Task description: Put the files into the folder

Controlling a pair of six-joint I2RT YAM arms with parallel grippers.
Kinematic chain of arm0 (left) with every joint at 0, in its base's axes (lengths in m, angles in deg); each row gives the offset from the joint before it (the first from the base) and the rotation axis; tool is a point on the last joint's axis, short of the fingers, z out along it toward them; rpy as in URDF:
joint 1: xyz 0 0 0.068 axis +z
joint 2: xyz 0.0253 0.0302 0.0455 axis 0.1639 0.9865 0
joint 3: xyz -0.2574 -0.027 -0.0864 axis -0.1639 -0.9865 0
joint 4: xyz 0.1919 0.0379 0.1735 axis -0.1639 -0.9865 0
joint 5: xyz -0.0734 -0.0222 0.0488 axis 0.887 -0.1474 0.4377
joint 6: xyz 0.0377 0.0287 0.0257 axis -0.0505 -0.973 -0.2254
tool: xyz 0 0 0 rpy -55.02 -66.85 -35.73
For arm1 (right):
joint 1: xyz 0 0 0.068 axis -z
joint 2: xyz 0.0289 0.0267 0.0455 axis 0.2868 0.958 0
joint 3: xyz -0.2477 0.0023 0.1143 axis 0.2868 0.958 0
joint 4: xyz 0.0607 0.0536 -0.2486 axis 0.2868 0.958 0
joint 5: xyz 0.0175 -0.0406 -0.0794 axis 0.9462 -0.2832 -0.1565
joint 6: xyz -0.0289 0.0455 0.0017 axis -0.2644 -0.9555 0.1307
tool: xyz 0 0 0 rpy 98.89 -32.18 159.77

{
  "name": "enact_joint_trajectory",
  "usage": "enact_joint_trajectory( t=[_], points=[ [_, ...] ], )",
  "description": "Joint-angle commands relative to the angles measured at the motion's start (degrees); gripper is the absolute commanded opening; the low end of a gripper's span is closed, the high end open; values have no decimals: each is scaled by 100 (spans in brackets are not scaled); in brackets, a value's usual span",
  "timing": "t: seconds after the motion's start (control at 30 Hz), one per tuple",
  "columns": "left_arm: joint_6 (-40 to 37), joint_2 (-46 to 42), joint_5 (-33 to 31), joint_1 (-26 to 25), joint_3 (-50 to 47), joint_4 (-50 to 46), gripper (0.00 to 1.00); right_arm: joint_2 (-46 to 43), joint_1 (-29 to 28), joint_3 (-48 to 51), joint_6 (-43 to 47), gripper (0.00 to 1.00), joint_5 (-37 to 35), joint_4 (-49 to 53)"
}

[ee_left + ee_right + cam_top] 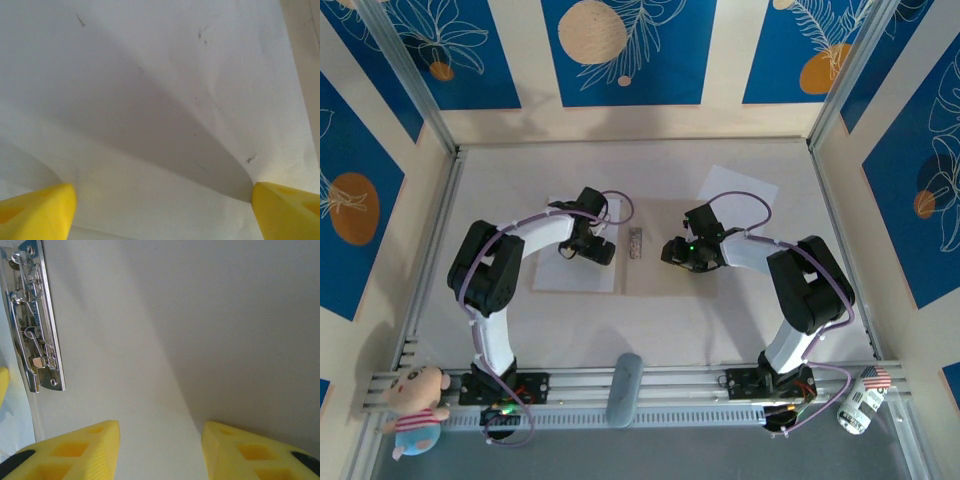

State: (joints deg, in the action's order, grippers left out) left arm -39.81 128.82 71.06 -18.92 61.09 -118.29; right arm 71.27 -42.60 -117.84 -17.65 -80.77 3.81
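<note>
One white file (570,272) lies flat left of centre, and my left gripper (595,250) hovers low over its right part. In the left wrist view the yellow fingers (40,212) stand wide apart, the gripper (164,192) is open, and the sheet (150,75) lies flat between them. A second white file (738,188) lies at the back right. The tan folder (655,282) lies open in the middle, with a metal clip (636,243) near its middle fold. My right gripper (675,252) is over its right panel (150,340), open (160,427) and empty, the clip (32,320) to its left.
Aluminium rails run along the near edge, with a grey bar (623,390) lying across them. A plush pig (415,410) sits at the near left corner and a small white bottle (860,402) at the near right. Walls enclose the table on three sides.
</note>
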Motion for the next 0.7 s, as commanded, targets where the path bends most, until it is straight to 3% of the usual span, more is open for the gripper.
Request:
enact_joint_trajectory(
  t=[0.0, 0.37, 0.67],
  points=[
    [-207, 220, -487, -26, -37, -230, 90, 1, -26, 17, -16, 49, -129, 366],
    [-330, 242, -803, 7, 311, -570, 90, -16, -15, 54, -8, 49, -171, 392],
    [-390, 217, -3, -23, 286, -453, 88, 4, -30, 45, -21, 49, -160, 378]
  ],
)
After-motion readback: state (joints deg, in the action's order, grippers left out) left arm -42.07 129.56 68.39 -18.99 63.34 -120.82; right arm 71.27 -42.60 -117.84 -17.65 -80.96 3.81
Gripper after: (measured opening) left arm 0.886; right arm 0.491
